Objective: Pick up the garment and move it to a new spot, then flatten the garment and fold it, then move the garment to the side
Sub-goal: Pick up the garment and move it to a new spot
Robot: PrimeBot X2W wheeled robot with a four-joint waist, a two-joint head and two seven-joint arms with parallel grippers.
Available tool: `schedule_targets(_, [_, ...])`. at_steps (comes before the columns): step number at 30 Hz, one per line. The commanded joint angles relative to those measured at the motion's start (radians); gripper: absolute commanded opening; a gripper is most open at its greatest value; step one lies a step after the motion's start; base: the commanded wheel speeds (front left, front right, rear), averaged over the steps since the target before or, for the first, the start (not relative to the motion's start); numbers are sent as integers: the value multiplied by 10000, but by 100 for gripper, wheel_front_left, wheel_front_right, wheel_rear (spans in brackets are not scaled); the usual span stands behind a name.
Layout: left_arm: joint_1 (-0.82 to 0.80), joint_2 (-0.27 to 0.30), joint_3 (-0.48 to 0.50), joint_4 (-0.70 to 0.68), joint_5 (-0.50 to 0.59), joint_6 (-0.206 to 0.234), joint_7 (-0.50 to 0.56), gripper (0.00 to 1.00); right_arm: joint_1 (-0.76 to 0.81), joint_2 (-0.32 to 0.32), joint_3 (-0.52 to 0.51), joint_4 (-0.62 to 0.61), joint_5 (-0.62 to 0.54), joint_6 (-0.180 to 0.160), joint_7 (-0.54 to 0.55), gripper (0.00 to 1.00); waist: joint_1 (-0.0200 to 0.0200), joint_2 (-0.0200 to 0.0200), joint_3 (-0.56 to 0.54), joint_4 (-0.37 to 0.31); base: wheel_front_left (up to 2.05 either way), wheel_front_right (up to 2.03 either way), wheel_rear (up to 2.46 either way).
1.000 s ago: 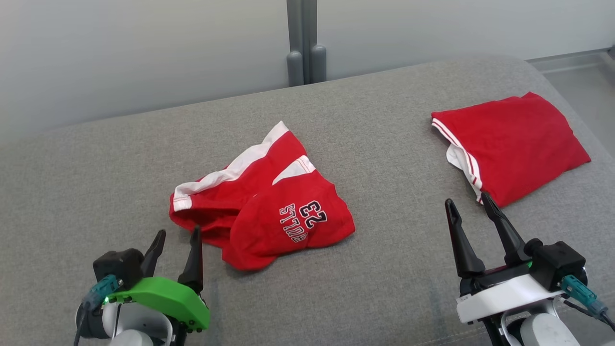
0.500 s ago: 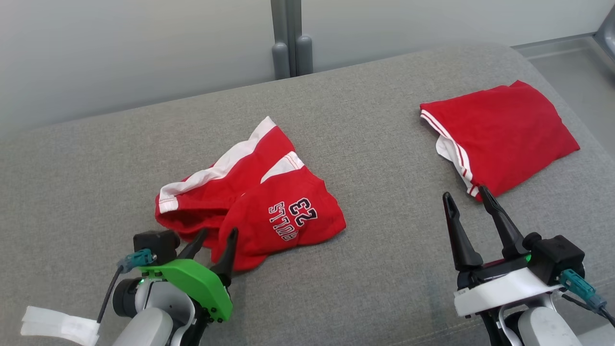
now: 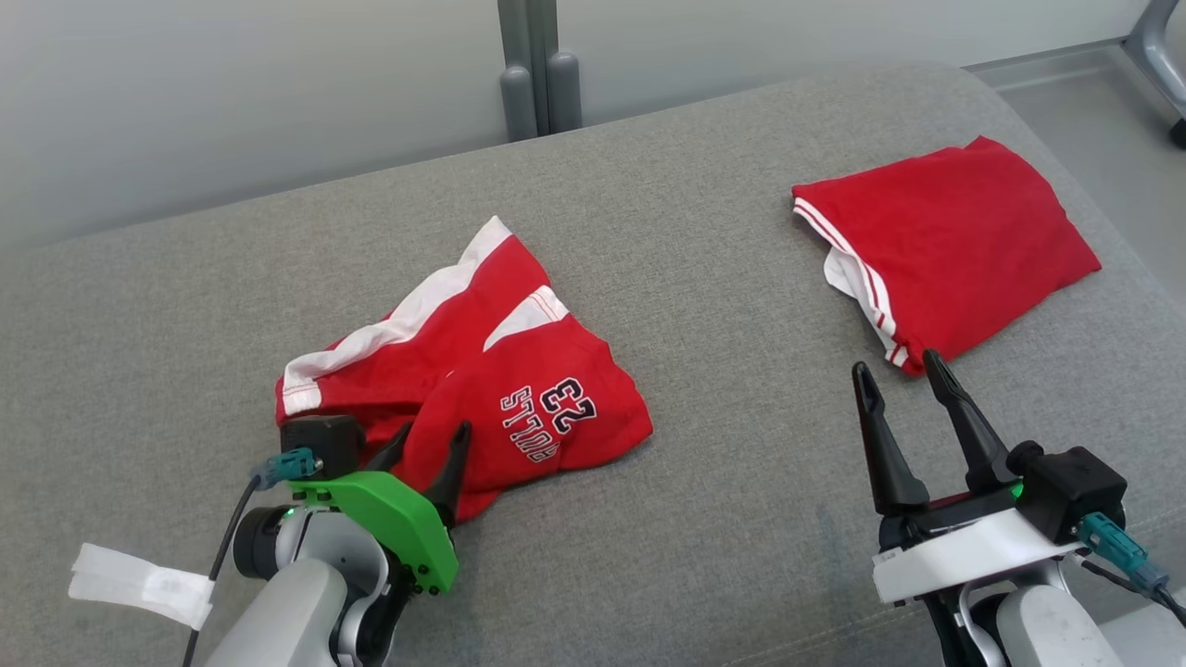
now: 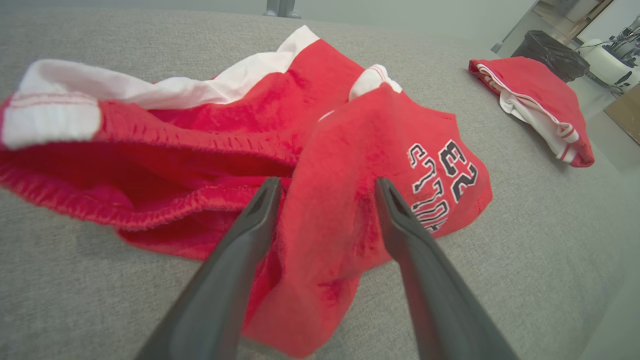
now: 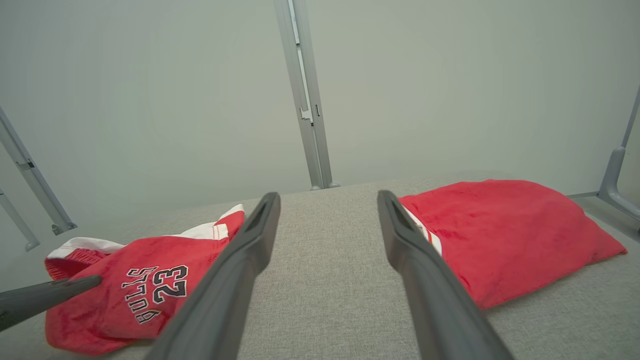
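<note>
**Left fingers straddling the shorts, no pinch yet**

Standing right by it: the fingers (image 4: pixel 245 240) of the left gripper (image 3: pixel 434 431) are spread, with a hump of red cloth sitting between them and nothing squeezed. That cloth is the near edge of the red shorts (image 3: pixel 519 389), the ones with white trim and the BULLS 23 print. They lie crumpled around the middle of the grey padded surface (image 3: pixel 723 278), a bit toward the robot's left. The ribbed waistband (image 4: pixel 125 210) gapes open just beside the fingers.

Looks to me like the pick-up step, with the close not made. To do it well I'd push the tips down until they bracket the fold low, near the padding, then close on a thick bite. Cloth this soft will probably slide out of a shallow nip. Then lift straight up and slow, so the bundle hangs free before it travels. Catching only one layer might help with the flattening later, but it risks the shorts unrolling mid-air and dragging.

The right gripper (image 3: pixel 895 363) is off on the other side, fingers apart and holding nothing. Its tips are close by the corner of a folded red garment (image 3: pixel 964 241), and I can't tell if one touches it. I'd keep the carry path well away from that pile.
</note>
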Motion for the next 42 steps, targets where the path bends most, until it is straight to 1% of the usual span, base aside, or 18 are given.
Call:
schedule_targets(1, [-217,-36,-26,131,-14,-86,-59,51,-109,1,-20,9,-11,-3,-33,100,0,-1,9,-15,0,0,0])
schedule_targets(2, [-244,-45,-29,184,-27,-111,-68,41,-113,9,-22,13,-16,-3,-31,100,0,-1,9,-17,0,0,0])
schedule_targets(3, [-275,-50,-34,242,-37,-136,-83,25,-115,20,-23,17,-19,-3,-33,100,0,-1,8,-19,0,0,0])
schedule_targets(4, [-307,-59,-43,302,-41,-140,-100,4,-117,28,-29,20,-18,-3,-31,100,0,-1,4,-22,0,0,0])
schedule_targets(5, [-352,-49,-65,353,16,-146,-129,0,-118,40,-34,18,-15,-3,-33,100,0,-1,-2,-23,0,0,0])
schedule_targets(8, [-401,-10,-143,434,173,-91,-217,0,-116,53,-38,21,-13,-3,-31,100,0,-1,-16,-23,0,0,0])
schedule_targets(12, [-463,-88,-209,470,225,-194,-332,0,-72,60,-31,31,-23,-3,-33,100,0,-1,-55,-8,0,0,0])
schedule_targets(18, [-576,-157,-633,59,652,-259,-544,0,-18,59,-32,38,-34,-3,-31,100,0,-1,-135,-5,0,0,0])
schedule_targets(21, [-535,-255,-1147,-294,1108,-309,-601,0,5,55,-39,47,-18,-3,-31,100,0,-1,-162,-11,0,0,0])
schedule_targets(27, [-591,-218,-2144,-868,2196,-179,-719,0,-6,67,-23,51,-14,-3,-31,100,0,-1,-198,-65,0,0,0])
schedule_targets(34, [-699,-2,-3347,-902,3445,-218,-488,0,18,43,-11,84,3,-3,-31,100,0,-1,-242,-159,0,0,0])
schedule_targets(35, [-700,2,-3514,-869,3611,-249,-442,2,28,37,-19,86,9,-3,-31,100,0,-1,-245,-169,0,0,0])
schedule_targets(36, [-690,18,-3690,-816,3734,-271,-368,27,39,31,-26,96,13,-3,-31,100,0,-1,-247,-176,0,0,0])
schedule_targets(37, [-690,56,-3891,-717,3898,-302,-253,65,54,31,-29,110,13,-3,-31,100,0,-1,-256,-182,0,0,0])
schedule_targets(38, [-698,70,-4031,-637,4021,-325,-198,100,69,33,-29,124,13,-3,-33,100,0,-1,-264,-186,0,0,0])
schedule_targets(42, [-603,5,-4531,-369,4249,-483,57,100,91,30,-77,157,29,-3,-33,100,0,-1,-291,-162,0,0,0])
